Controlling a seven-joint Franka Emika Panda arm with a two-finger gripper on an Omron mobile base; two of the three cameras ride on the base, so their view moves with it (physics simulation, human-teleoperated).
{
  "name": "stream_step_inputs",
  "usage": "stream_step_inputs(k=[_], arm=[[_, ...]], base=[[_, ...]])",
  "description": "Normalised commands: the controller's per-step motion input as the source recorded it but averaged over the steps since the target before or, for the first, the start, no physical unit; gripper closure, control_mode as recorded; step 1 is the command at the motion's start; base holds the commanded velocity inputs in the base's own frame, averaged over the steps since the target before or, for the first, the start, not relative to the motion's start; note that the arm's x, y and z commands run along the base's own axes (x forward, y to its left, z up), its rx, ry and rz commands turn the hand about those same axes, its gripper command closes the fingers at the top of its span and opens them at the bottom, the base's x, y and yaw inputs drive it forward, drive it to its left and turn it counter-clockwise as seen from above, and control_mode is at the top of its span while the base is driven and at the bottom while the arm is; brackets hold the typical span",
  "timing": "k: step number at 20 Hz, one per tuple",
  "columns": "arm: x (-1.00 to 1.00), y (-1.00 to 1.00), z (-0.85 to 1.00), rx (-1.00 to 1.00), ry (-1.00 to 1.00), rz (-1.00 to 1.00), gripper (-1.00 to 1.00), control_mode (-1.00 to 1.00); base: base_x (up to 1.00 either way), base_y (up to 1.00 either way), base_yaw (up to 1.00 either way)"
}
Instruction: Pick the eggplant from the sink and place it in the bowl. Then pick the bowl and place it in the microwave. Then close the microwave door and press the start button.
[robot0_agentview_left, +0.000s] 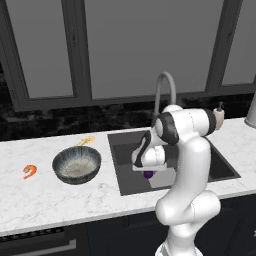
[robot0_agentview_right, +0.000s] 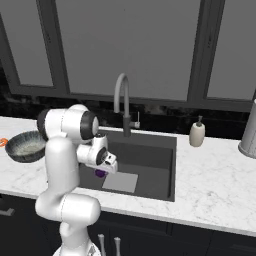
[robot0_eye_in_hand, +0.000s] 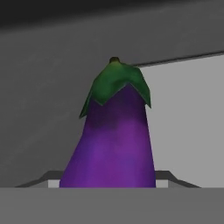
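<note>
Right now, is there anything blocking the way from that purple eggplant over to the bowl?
Nothing visible does. The eggplant sits low in the sink, so it must rise over the basin's left rim; from there bare counter leads to the bowl.

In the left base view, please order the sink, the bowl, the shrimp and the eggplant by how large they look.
Largest to smallest:
1. sink
2. bowl
3. shrimp
4. eggplant

The last place is unsure: the hand covers most of the eggplant, so just a small purple part shows.
</note>
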Motion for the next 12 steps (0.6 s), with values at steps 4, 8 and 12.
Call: stream_step_inputs(k=[4, 8, 12], arm=[[-0.41, 0.06, 1.0, -0.05, -0.01, 0.0, 1.0, -1.0], [-0.22, 0.24, 1.0, 0.0, -0.1, 0.01, 1.0, -1.0], [-0.14, 0.38, 1.0, 0.04, -0.06, 0.04, 1.0, -1.0]], base=[[0.0, 0.0, 0.0], [0.0, 0.0, 0.0], [0.0, 0.0, 0.0]])
